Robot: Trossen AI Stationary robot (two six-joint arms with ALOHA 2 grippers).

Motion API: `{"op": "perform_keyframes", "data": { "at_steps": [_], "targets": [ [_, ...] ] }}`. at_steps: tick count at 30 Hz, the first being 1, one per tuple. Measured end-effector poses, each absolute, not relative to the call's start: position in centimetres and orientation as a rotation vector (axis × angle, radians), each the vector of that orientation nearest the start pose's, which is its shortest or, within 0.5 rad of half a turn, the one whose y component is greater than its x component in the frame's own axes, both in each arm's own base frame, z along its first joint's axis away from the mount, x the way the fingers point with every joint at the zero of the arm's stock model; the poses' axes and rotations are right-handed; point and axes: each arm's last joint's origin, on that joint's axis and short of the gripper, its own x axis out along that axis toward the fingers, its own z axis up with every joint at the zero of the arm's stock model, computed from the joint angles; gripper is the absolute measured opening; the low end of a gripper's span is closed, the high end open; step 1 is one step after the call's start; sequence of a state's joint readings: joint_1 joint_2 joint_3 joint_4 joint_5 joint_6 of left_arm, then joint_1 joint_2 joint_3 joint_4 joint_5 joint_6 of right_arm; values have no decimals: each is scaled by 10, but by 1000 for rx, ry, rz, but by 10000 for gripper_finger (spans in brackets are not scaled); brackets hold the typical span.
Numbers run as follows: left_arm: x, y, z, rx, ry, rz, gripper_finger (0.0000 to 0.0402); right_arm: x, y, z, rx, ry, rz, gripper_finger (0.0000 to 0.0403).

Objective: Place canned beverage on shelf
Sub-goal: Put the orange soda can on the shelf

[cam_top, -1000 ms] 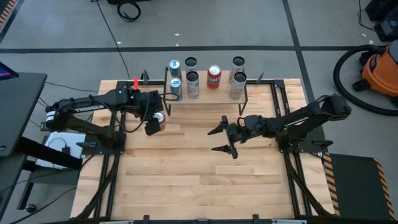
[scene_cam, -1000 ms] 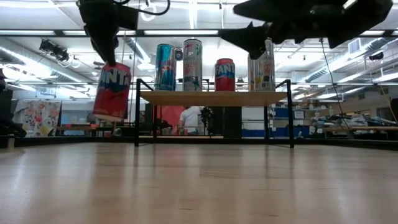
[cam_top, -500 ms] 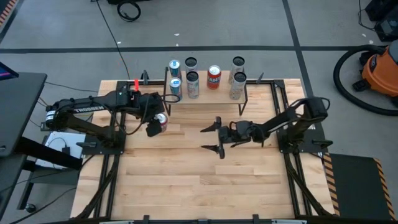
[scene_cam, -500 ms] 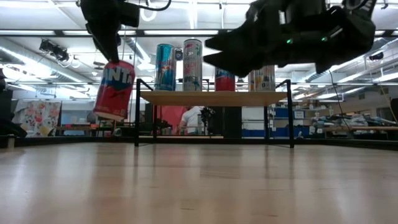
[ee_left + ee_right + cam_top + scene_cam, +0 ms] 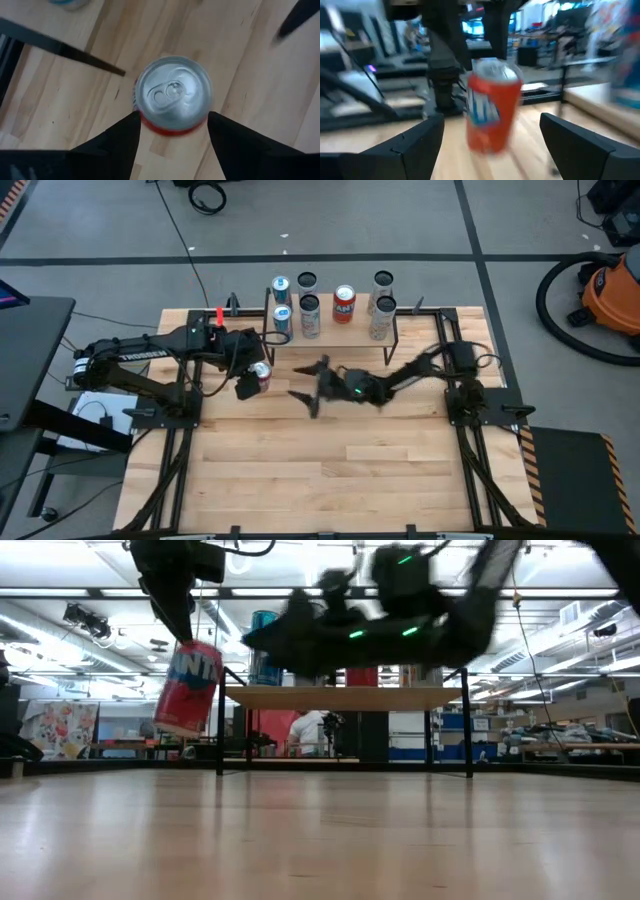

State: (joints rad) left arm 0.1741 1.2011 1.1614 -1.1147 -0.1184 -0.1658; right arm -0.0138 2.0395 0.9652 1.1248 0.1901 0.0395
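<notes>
A red soda can (image 5: 259,373) hangs in my left gripper (image 5: 252,378), above the table's left part and just left of the shelf (image 5: 340,332). The can also shows in the low view (image 5: 188,688), at about the shelf board's height. The shelf is a light-wood board on black legs at the table's far edge. My right gripper (image 5: 308,383) is open and empty over the table's middle, right of the can and pointing at it. The can stands between its fingers, farther off, in the right wrist view (image 5: 491,112). My left gripper pinches the can's upper wall just under the rim (image 5: 144,119) between its two fingers, one on each side. The fingers come from above, pointing down. The can hangs below them, clear of the table, tilted a little in the low view.
Several cans stand on the shelf: a blue one (image 5: 282,320), silver ones (image 5: 309,315) (image 5: 379,318) and a red one (image 5: 344,304). Bare tabletop (image 5: 330,470) lies toward the near edge. An orange vacuum (image 5: 610,290) stands on the floor at the right.
My right gripper has gone fast toward the table's left edge, from the right part to the middle, toward the held red can. It has stayed open. The can stays lifted.
</notes>
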Motion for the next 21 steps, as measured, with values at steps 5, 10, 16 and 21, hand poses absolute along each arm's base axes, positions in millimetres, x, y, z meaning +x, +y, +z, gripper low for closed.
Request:
{"op": "perform_keyframes", "data": {
  "at_steps": [5, 10, 16, 21],
  "targets": [
    [208, 40, 313, -185, 1115, 358, 229, 459, -45, 136, 297, -63, 26, 339],
    [206, 39, 312, -208, 1142, 361, 200, 480, -40, 126, 368, 25, 170, 335],
    [204, 35, 311, -200, 1167, 346, 175, 482, -27, 132, 229, 70, 86, 334],
    [204, 35, 310, -219, 1170, 359, 171, 482, -20, 135, 147, 92, 25, 334]
  ]
}}
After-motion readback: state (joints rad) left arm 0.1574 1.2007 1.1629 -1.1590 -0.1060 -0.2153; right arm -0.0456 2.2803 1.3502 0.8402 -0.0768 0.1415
